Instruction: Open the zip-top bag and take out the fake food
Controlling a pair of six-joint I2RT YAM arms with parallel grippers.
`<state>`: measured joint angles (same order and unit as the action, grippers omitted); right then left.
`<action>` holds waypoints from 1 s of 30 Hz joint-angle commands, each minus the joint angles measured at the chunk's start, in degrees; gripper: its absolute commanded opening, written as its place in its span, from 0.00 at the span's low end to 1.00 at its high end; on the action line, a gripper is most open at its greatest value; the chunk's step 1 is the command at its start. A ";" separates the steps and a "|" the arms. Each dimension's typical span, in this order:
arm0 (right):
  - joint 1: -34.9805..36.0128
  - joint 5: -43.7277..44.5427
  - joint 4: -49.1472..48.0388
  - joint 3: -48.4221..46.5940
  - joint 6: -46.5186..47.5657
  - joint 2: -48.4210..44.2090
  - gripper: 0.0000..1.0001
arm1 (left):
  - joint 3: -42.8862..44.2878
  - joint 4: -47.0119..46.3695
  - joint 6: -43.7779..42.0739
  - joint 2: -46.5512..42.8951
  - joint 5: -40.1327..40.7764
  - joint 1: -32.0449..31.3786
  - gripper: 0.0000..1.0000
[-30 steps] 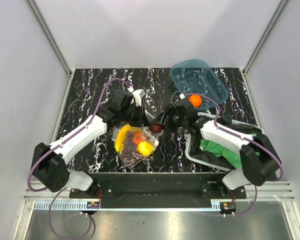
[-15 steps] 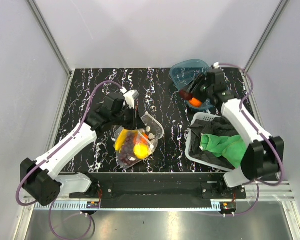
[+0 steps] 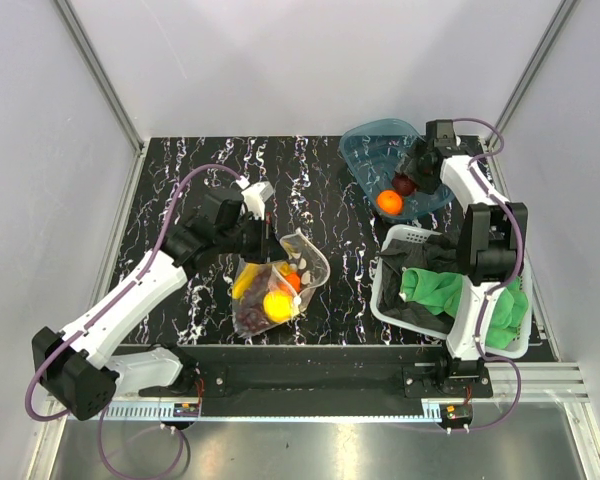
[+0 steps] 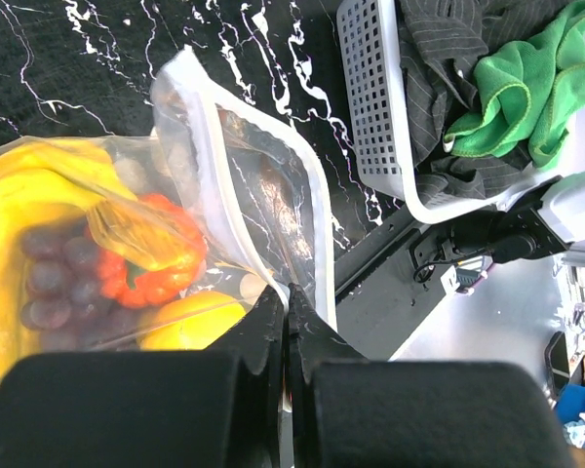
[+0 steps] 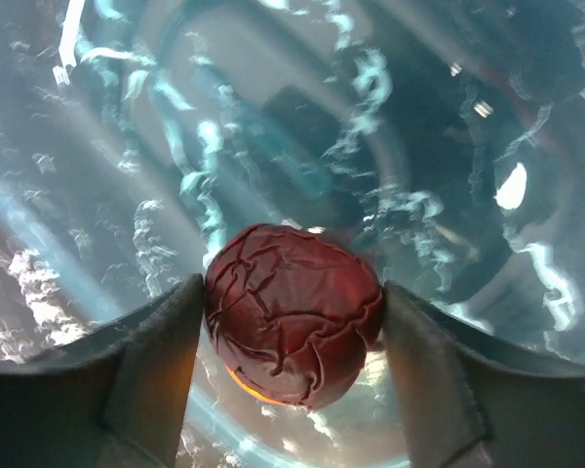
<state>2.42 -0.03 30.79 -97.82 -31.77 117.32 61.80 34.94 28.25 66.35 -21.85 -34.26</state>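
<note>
One zip-top bag (image 3: 305,258), one blue tub (image 3: 365,148), one white basket (image 3: 382,296), one loose orange fruit (image 3: 388,201), one dark red fruit (image 3: 405,186).

No readable text, label or number shows anywhere.

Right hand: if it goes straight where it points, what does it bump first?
Probably the bottom of the blue tub, or the orange fruit there. The right hand holds a dark red ball.

the top view looks steeply down from behind the arm bases over the whole table (image 3: 180,180). the left wrist camera sits close behind the left gripper (image 4: 287,297); the zip-top bag (image 4: 263,185) ahead also shows from above. the right wrist camera stares closely into the blue tub (image 5: 419,146) below.
</note>
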 commanded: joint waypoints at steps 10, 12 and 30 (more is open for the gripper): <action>0.66 4.34 10.08 -2.91 7.16 -6.82 0.96 | 4.73 -0.75 -0.65 -1.05 -2.32 0.42 0.00; 2.32 2.07 9.82 0.85 7.68 -12.09 0.95 | 5.08 -0.75 -0.22 -0.69 -2.59 0.34 0.00; 39.50 -19.39 -17.16 36.04 3.11 -42.71 0.64 | 5.43 -1.89 2.68 -0.16 -5.49 0.42 0.00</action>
<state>37.12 -16.82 20.69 -61.98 -28.01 71.92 64.05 36.75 29.21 67.24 -24.51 -34.04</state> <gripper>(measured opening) 0.645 0.012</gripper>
